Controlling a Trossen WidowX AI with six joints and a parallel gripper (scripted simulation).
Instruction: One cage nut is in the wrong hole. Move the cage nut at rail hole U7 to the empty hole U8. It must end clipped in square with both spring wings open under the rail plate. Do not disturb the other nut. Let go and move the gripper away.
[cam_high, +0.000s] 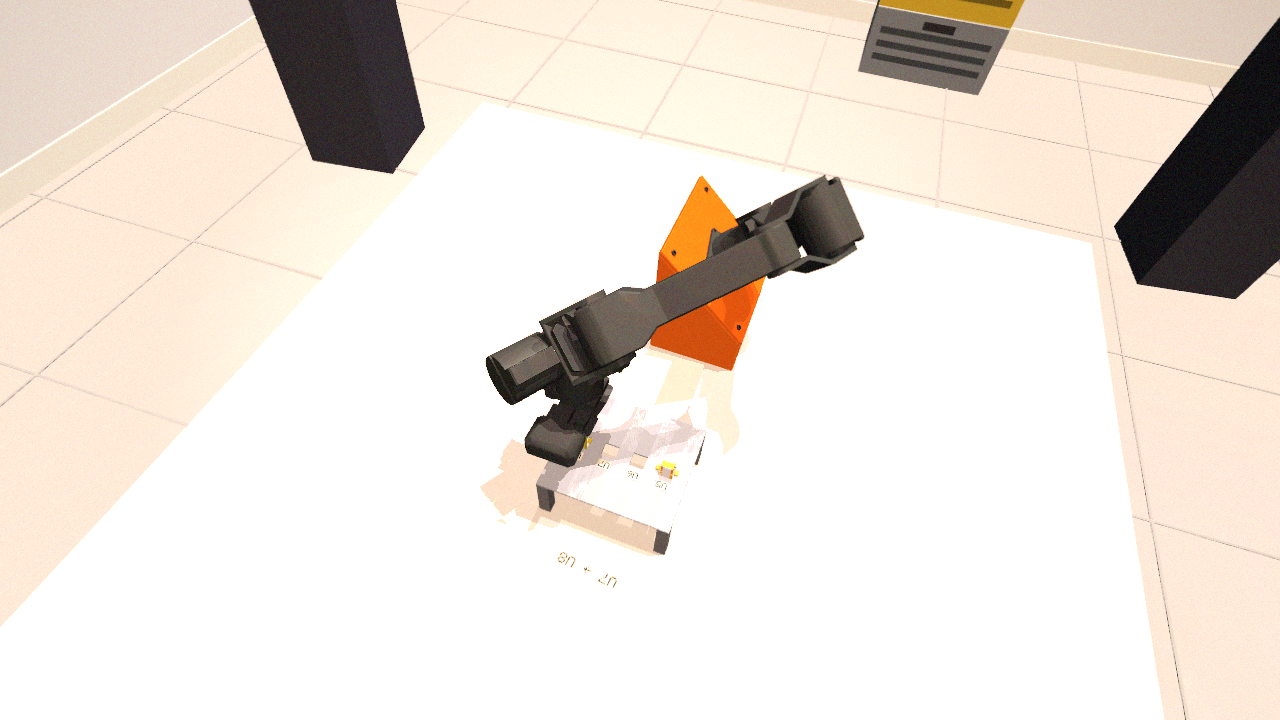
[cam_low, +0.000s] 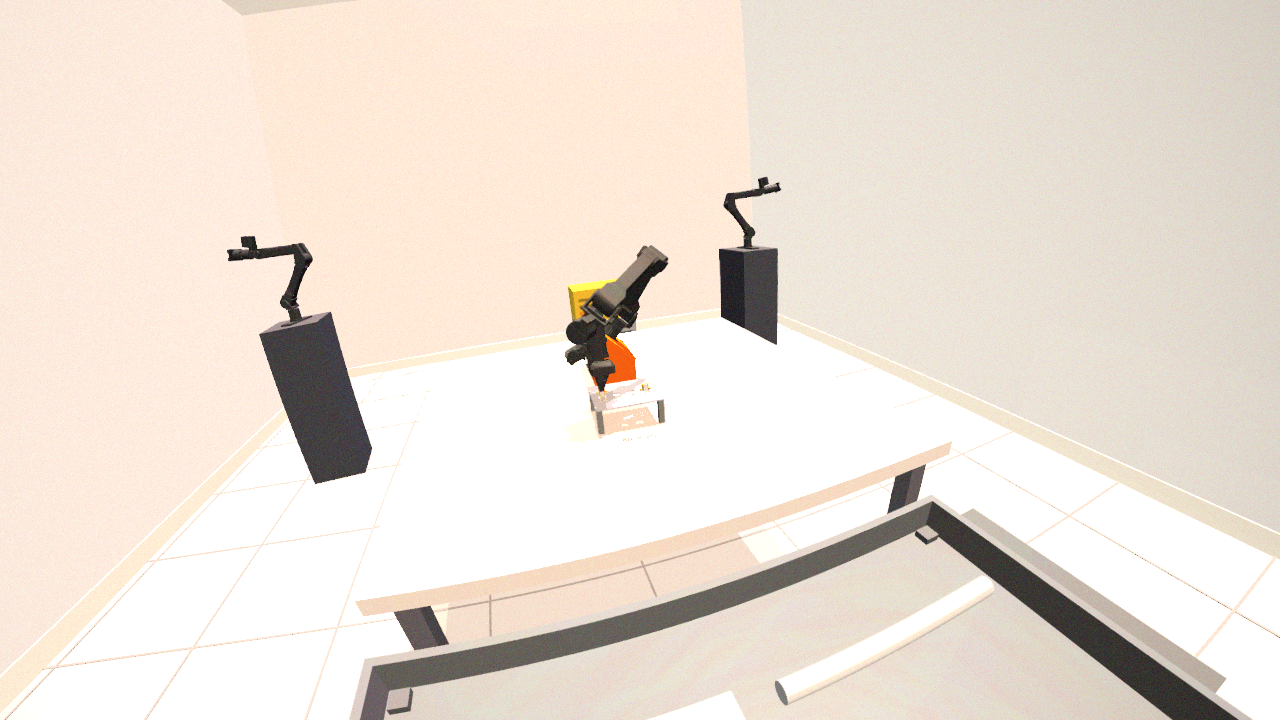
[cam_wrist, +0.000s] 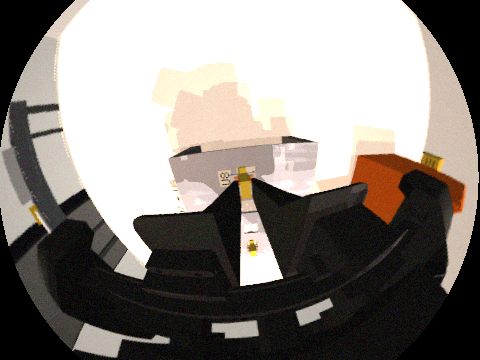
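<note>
From the top, you have the gripper (cam_high: 565, 433) (cam_low: 602, 385) (cam_wrist: 246, 192) low over the U8 end of the rail plate (cam_high: 617, 501) (cam_low: 629, 399) (cam_wrist: 200, 170), hiding most of the nut there. Holes U7 (cam_high: 610, 450) and U6 (cam_high: 639, 460) show open; the other cage nut (cam_high: 666, 469) (cam_low: 644, 386) (cam_wrist: 252, 246) sits at U5.

In the exterior view, your fingertips point down at the plate, which stands on legs on the white table (cam_low: 572, 501).

Your wrist view shows the fingers narrow, closed on the yellow cage nut (cam_wrist: 245, 186) — it is at U8, beside that label (cam_wrist: 224, 178). You can't tell whether its wings are open underneath.
</note>
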